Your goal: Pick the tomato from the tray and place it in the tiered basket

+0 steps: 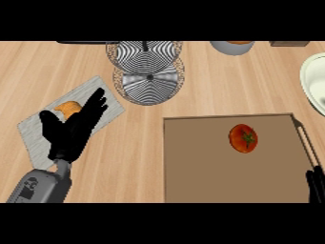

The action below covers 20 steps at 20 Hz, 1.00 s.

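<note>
One tomato (243,138) on one tray (200,167), one tiered basket (147,71), left hand (73,128) fingers straight, empty

Items counted on the bench (24,66):

One tomato (243,138) is recorded, lying on one brown tray (207,176). One tiered basket (147,71) of wire is noted, with two tiers visible. One grey mat (42,131) is noted, bearing one orange item (69,108) whose kind cannot be told. One pale bowl (324,88) is seen at the right edge. One grey bowl (231,47) is cut off at the top edge. Two hands are counted: the left hand (75,128) and the right hand (319,187).
</note>
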Motion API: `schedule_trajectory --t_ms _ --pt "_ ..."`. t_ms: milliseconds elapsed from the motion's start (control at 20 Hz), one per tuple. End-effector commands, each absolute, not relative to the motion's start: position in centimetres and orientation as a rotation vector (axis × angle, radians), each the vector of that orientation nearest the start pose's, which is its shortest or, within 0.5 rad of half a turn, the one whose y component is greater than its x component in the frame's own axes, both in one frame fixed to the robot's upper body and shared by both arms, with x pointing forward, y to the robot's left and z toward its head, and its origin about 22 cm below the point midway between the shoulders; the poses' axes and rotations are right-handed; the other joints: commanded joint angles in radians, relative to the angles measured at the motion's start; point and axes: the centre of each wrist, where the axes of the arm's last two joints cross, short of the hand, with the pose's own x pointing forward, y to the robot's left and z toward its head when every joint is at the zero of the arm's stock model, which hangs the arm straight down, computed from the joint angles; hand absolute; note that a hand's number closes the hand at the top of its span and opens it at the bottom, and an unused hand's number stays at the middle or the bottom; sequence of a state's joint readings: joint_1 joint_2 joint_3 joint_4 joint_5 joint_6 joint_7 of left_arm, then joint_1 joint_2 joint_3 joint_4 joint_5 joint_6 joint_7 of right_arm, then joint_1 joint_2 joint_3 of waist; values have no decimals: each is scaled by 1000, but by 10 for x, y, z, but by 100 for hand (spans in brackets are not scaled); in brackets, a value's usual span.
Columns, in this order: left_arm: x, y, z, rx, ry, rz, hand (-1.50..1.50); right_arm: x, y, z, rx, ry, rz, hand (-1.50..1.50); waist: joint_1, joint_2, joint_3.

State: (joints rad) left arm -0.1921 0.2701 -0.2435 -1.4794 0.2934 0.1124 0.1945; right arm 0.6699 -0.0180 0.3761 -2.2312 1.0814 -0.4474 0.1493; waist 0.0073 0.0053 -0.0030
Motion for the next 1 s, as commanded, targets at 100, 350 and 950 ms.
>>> schedule_trajectory --t_ms 100,350,950 --pt "281 222 17 -100 -1389 -148 0 128 -168 57 -1099 -1477 383 -150 -6 -4 2" --pt "276 226 18 -107 -1394 -145 0 142 -152 62 -1074 -1411 409 -150 -7 -5 3" --pt "294 222 10 -92 -1385 -154 0 158 -185 19 -1156 -1388 321 -150 -12 -5 3"
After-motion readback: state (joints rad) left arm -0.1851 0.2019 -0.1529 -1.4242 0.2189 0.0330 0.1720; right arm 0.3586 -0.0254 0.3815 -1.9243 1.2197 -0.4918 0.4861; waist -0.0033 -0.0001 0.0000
